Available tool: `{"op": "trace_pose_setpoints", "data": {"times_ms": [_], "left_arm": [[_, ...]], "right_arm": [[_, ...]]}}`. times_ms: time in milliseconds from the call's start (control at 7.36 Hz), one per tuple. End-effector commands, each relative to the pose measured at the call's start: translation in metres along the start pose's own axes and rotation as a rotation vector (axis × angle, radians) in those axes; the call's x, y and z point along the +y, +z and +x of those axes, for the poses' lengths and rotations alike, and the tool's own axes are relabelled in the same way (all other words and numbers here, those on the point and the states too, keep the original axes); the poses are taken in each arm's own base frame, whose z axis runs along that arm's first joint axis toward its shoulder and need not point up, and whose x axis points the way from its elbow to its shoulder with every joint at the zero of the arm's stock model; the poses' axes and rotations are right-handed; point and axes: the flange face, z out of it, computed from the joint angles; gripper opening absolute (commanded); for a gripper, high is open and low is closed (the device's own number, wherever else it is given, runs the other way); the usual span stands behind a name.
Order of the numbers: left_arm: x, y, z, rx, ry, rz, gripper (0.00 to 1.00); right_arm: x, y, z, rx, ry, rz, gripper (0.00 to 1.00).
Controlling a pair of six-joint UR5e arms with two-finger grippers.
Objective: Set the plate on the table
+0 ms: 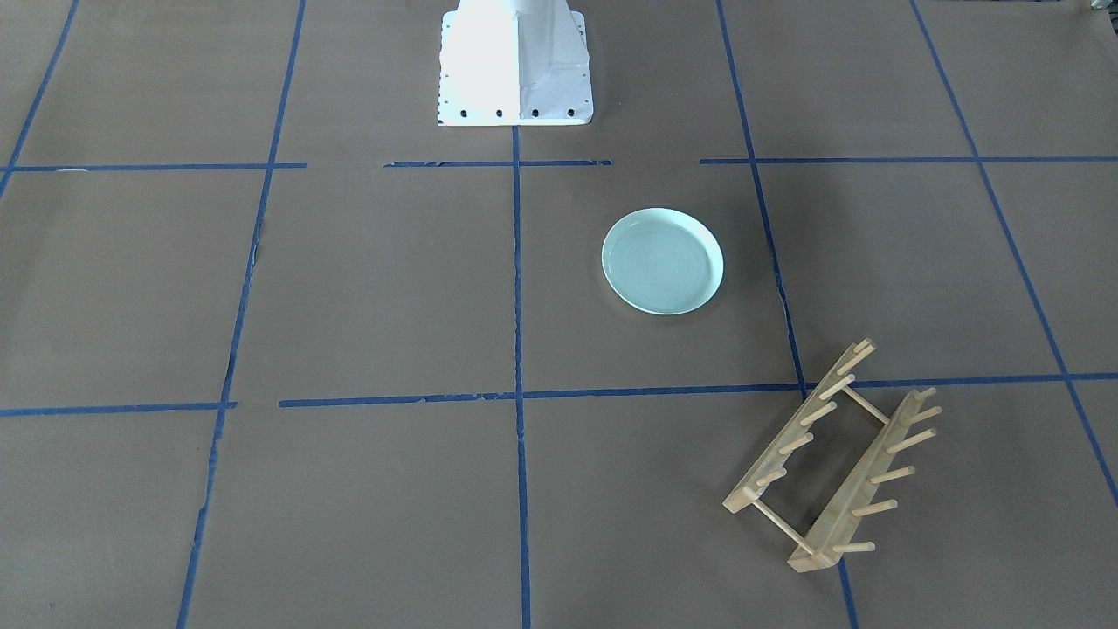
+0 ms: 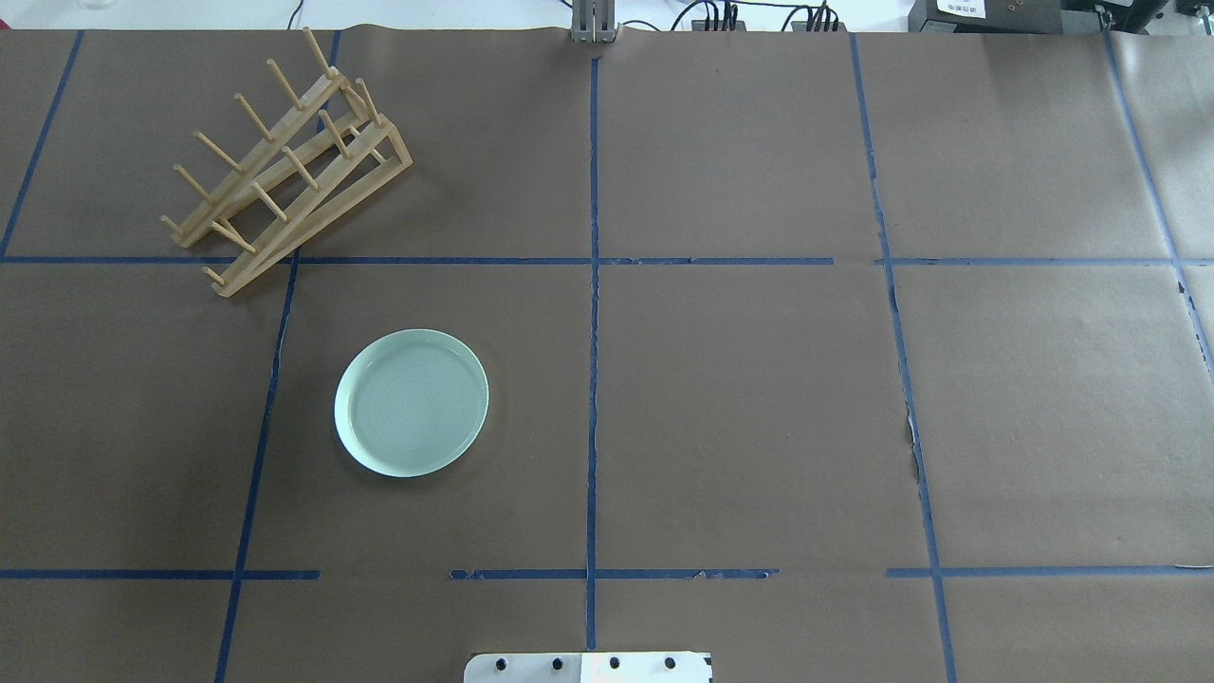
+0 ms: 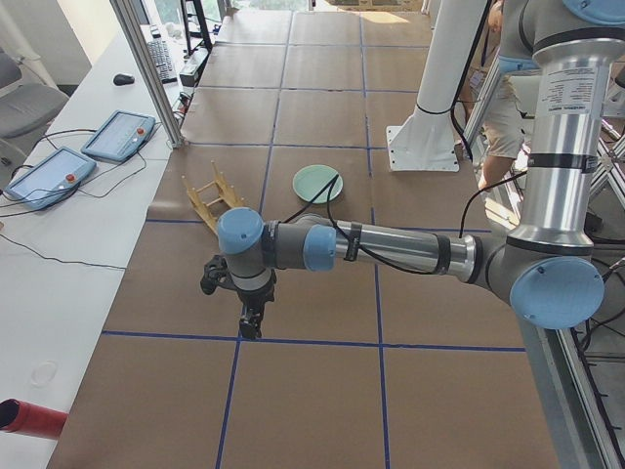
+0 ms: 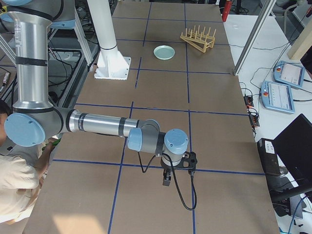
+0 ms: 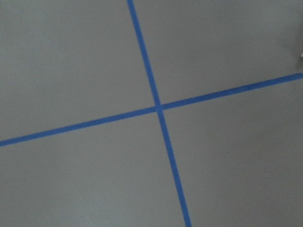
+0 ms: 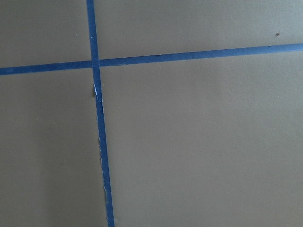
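Mint-green plate [image 2: 411, 402] lies flat on the paper-covered table [image 2: 759, 427], well apart from both claws. The left gripper [image 3: 251, 320] seems nearer, the right gripper [image 4: 166, 178] farther. Whether either is spread or closed cannot be told.

The plate [image 2: 412, 402] lies on the table [image 2: 759, 398] — rack [image 2: 285, 161] beyond it, seemingly apart.

White desk [image 3: 68, 254] along the left of the exterior left view, with a teach pendant [image 3: 117, 135], mouse [image 3: 123, 79] and cables on it. Grey chair [image 3: 24, 98] upper left. Aluminium post [image 3: 146, 68]. Black monitor [image 4: 298, 146] lower right of the exterior right view. Even, bright light.
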Motion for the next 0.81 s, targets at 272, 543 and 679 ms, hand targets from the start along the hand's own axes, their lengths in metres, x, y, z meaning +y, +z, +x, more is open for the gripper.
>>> {"op": "trace_pose_setpoints", "data": {"times_ms": [272, 543, 679], "left_arm": [[0.013, 0.008, -0.017, 0.003, -0.036, -0.018, 1.00], [0.007, -0.002, -0.010, -0.005, -0.017, 0.001, 1.00], [0.003, -0.007, -0.005, -0.004, -0.006, 0.010, 1.00]], "right_arm": [[0.000, 0.000, 0.000, 0.000, -0.001, 0.001, 1.00], [0.000, 0.000, 0.000, 0.000, 0.000, 0.000, 1.00], [0.000, 0.000, 0.000, 0.000, -0.001, 0.001, 1.00]]}}
